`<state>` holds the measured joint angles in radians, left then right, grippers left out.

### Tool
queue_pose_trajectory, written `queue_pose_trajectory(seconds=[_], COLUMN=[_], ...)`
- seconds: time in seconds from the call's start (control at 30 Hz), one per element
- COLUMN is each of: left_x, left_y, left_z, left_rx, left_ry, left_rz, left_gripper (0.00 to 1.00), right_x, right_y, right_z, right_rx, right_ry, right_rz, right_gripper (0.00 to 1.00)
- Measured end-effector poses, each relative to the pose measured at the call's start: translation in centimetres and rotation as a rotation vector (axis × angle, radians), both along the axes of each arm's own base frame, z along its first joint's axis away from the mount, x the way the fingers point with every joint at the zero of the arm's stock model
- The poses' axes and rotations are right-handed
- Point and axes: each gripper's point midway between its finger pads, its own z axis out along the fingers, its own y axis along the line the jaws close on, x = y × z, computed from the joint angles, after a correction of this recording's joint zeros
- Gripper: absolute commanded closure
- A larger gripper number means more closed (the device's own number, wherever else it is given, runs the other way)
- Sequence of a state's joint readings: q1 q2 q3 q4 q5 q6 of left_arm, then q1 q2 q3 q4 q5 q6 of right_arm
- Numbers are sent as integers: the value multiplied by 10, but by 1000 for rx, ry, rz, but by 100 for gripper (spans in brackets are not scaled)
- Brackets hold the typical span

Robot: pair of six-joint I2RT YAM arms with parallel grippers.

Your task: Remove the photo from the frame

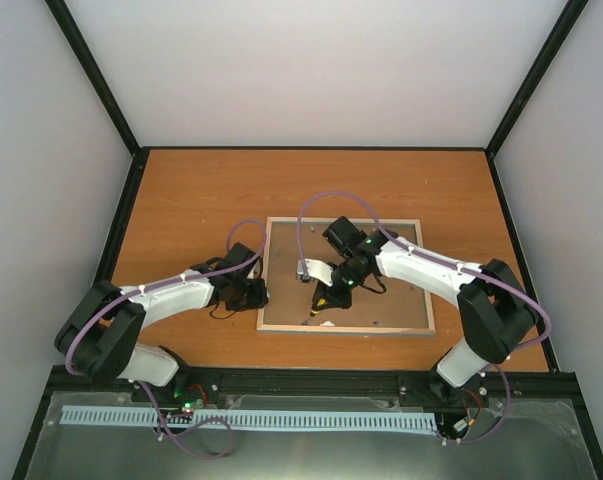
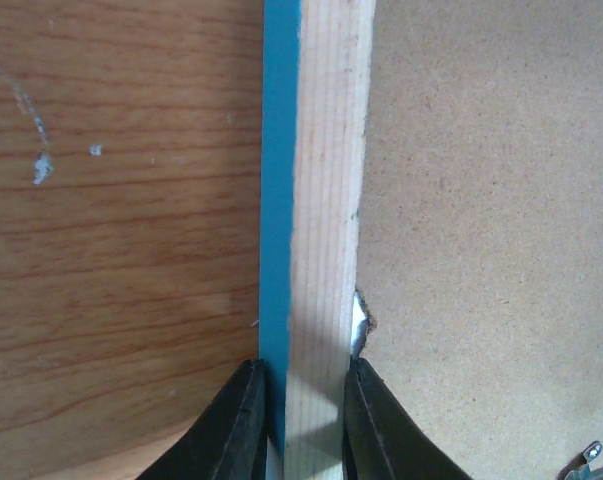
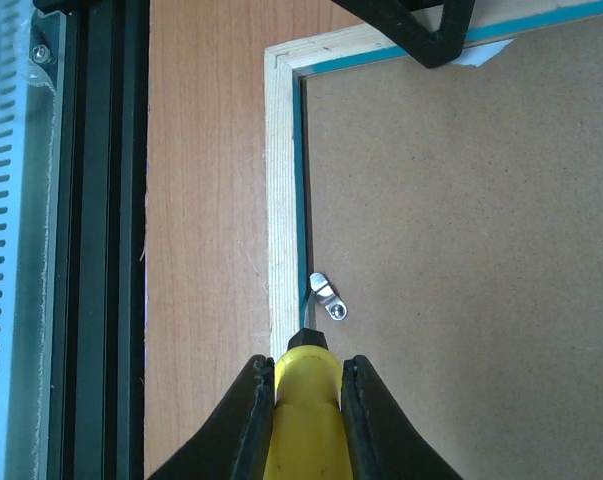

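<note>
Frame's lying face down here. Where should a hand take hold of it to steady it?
Its left side rail, from straight above, straddling it: the frame lies flat, and that narrow wooden strip stands proud of the table and backing board. The left hand sits astride it just so.

Turquoise-edged wooden frame [image 2: 278, 200], brown backing [image 2: 491, 200], yellow tool [image 3: 303, 420]

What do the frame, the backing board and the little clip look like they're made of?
Frame: pale bare wood, going by the straight grain lines, with a blue painted outer edge.
Backing board: probably fibreboard; it is matte brown and finely speckled, with no grain.
Clip: apparently metal, shiny and silver, with a screw head in it.
</note>
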<state>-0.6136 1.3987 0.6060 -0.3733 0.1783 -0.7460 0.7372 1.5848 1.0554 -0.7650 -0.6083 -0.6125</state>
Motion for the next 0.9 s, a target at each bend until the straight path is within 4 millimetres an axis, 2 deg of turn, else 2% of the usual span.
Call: queue_pose_trajectory(seconds=[0.4,0.63,0.9], left_x=[0,1,5], left_y=[-1,-1,4], left_z=[0,0,0], left_rx=[-4,-6,-1], left_ry=[-3,-4,-12], left_rz=[-1,-1,4], left_gripper=[99,99,99], right_x=[6,35,50], right_y=[1,-7,-15], right_z=[1,7,48], right_rx=[-26,-118,-106], right_ry=[-24,-139,-243], right_rz=[-18,-125,-204], right_gripper=[97,97,97])
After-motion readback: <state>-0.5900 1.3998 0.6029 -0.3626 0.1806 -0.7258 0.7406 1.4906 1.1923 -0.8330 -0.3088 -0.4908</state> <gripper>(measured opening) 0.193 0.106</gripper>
